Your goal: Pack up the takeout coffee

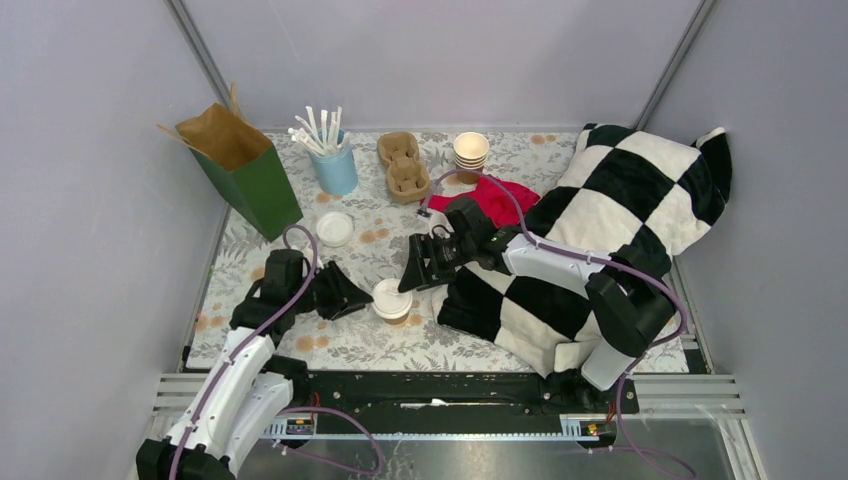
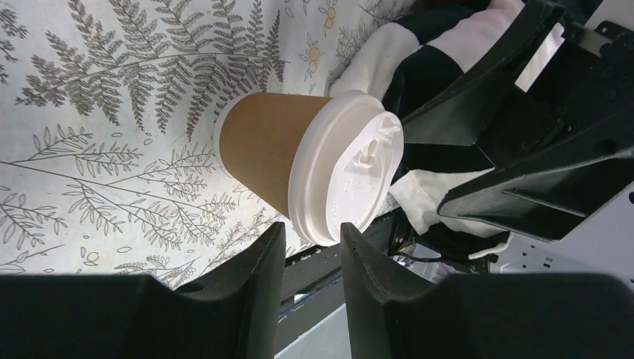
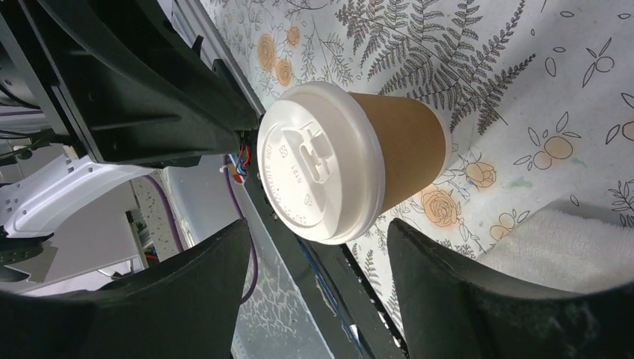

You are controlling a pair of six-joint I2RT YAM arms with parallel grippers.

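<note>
The takeout coffee (image 1: 392, 298), a brown paper cup (image 2: 269, 146) with a white lid (image 2: 351, 168), stands upright on the patterned table between both grippers. My left gripper (image 1: 362, 300) is just left of it. Its jaws (image 2: 312, 232) are narrowed to a small gap with nothing between them, and the lid's rim lies right ahead of the tips. My right gripper (image 1: 412, 278) comes in from the right. It stands open (image 3: 320, 228), narrower than the cup's lid, its fingertips short of the lid (image 3: 318, 161) and not touching it.
A green paper bag (image 1: 245, 170) stands open at the back left. Near it are a blue cup of white sticks (image 1: 335, 160), a cardboard cup carrier (image 1: 403, 165), stacked lidless cups (image 1: 471, 150) and a loose white lid (image 1: 334, 228). A red cloth (image 1: 495, 197) and checkered pillow (image 1: 620, 220) fill the right.
</note>
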